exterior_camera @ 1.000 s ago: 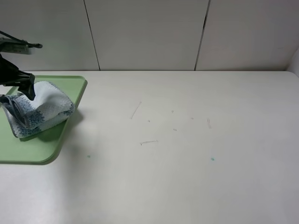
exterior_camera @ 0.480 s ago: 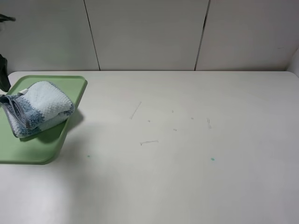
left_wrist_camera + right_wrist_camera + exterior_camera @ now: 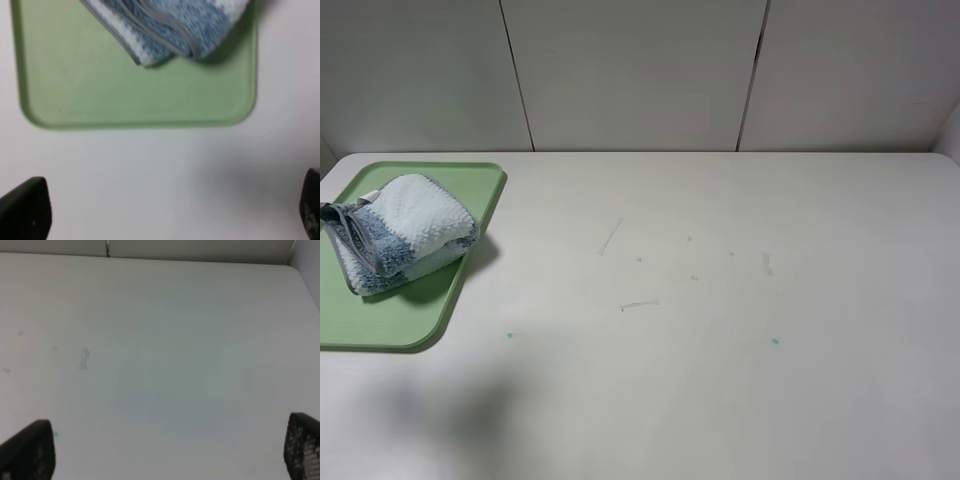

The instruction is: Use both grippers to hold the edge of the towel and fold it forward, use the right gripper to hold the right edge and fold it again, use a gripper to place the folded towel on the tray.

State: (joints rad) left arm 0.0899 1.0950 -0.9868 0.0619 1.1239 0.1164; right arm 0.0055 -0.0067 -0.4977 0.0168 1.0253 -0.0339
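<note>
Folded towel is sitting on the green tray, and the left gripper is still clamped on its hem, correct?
Not quite. The towel does lie folded on the tray, but the left gripper is not on its hem. The left wrist view shows its fingertips wide apart over bare table, clear of the tray, with nothing between them. The exterior high view shows no arm near the towel.

A: What stands in a hand's way?
B: Only the tray [image 3: 470, 195] at the tabletop's [image 3: 720, 300] far left, with the folded towel [image 3: 405, 235] bulging above its low rim.
A: And beyond it?
B: Flat bare surface up to the back wall panels [image 3: 640, 75].
</note>
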